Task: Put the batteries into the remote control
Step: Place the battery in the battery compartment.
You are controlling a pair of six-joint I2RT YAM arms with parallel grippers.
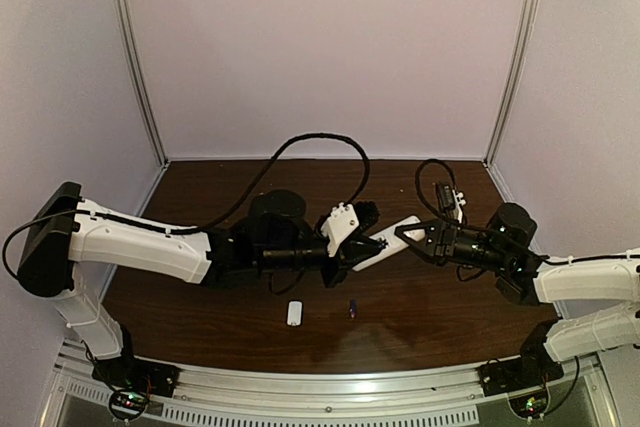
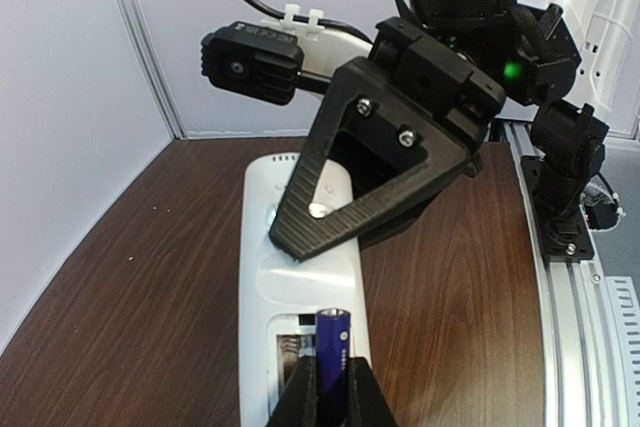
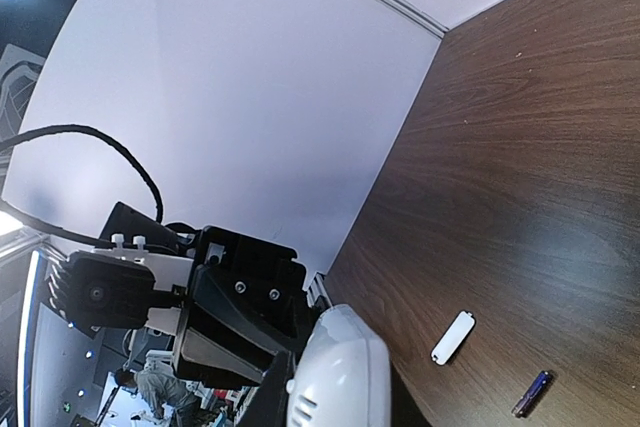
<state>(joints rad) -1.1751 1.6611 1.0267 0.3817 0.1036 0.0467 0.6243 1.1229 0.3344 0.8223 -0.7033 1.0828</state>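
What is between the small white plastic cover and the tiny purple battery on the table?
Nothing: bare wooden table separates cover and battery in the top external view.

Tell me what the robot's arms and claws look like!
The left arm and right arm have smooth white shells with chunky black joints. The left gripper shows slim black fingers. The right gripper has black triangle-shaped fingers with silver screws. A black cable loops over the left arm, and a small green light glows on the right one.
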